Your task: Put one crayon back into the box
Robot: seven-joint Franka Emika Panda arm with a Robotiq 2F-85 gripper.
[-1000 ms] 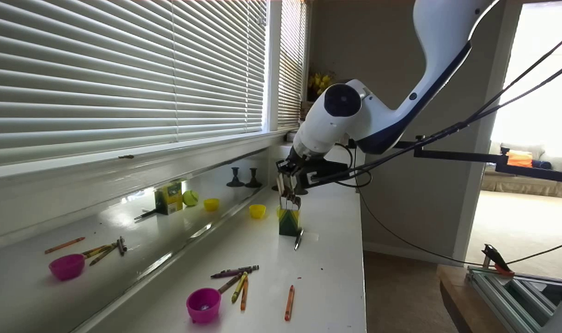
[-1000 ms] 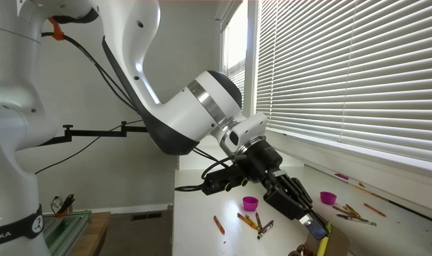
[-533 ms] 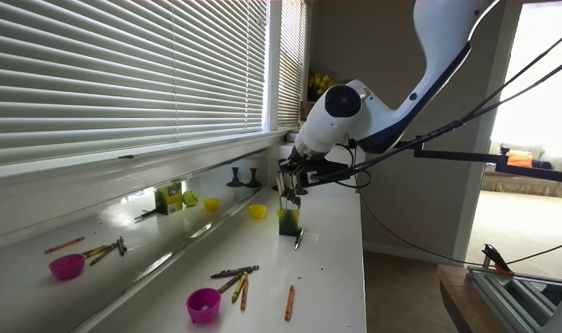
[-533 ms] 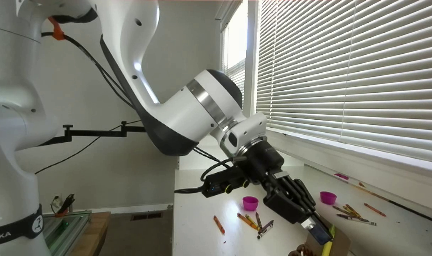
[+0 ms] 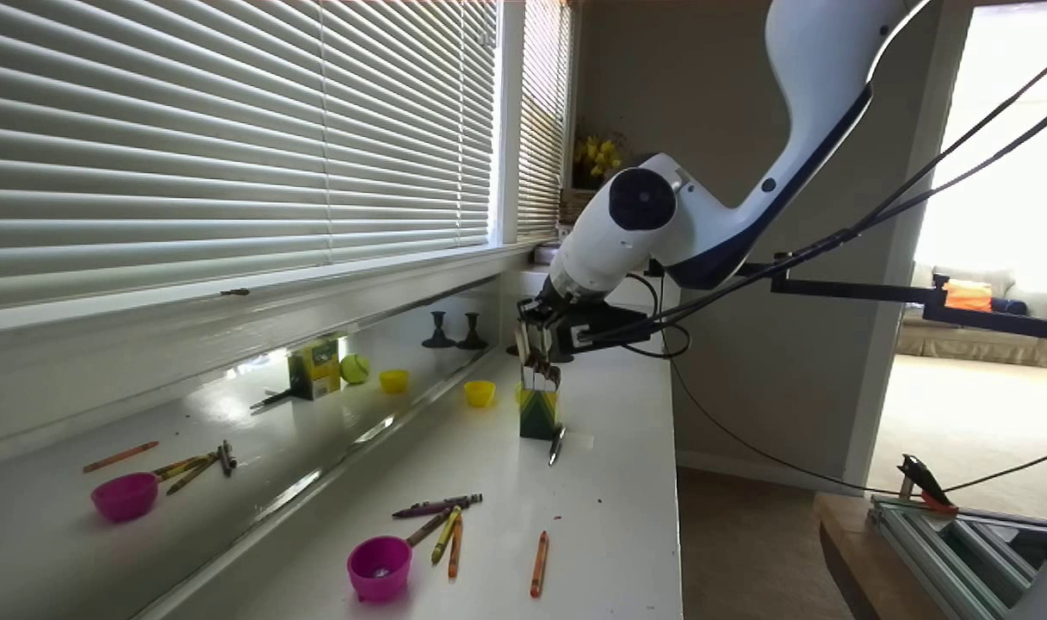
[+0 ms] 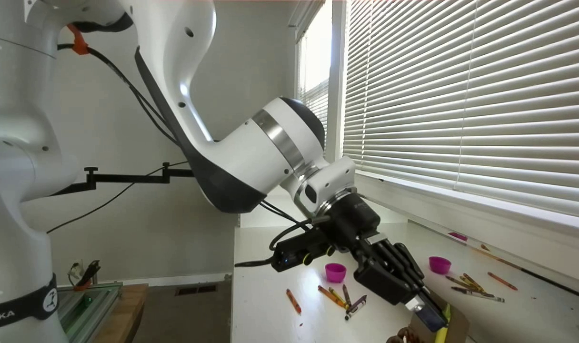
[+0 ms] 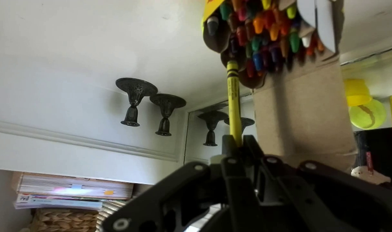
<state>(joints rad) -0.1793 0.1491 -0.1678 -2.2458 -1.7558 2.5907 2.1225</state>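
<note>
Held: your jaws, clamped on the yellow crayon [image 7: 234, 103] near 1 end; its free end points away from them toward the box [image 5: 538, 415].
Receiver: the box, upright below your jaws, mouth packed with crayon tips [image 7: 274, 31]. Whether the free end sits inside the mouth, you cannot tell.
Risk 1: free end snagging on the scalloped dividers [image 7: 254, 82], which it overlaps in the wrist view; likely cause, descending off the gap.
Risk 2: crayon swivelling or slipping; likely cause, your hold near its far end, with packed tips pushing back.
Risk 3: box sliding or tipping; likely cause, pressing against a snag. A pen [image 5: 557, 446] lies just beside its foot, below your jaws.
Risk 4: jaws catching the raised lid [image 7: 307, 112], close alongside; touching or apart, you cannot tell.
Edges: the surface [image 5: 610, 517] ends at 1 side of your jaws; a reflecting panel [image 5: 231, 430] bounds the opposite side. 2 candlesticks [image 7: 134, 98] stand well apart from your jaws.
Room: judged best up and back from your jaws.
</note>
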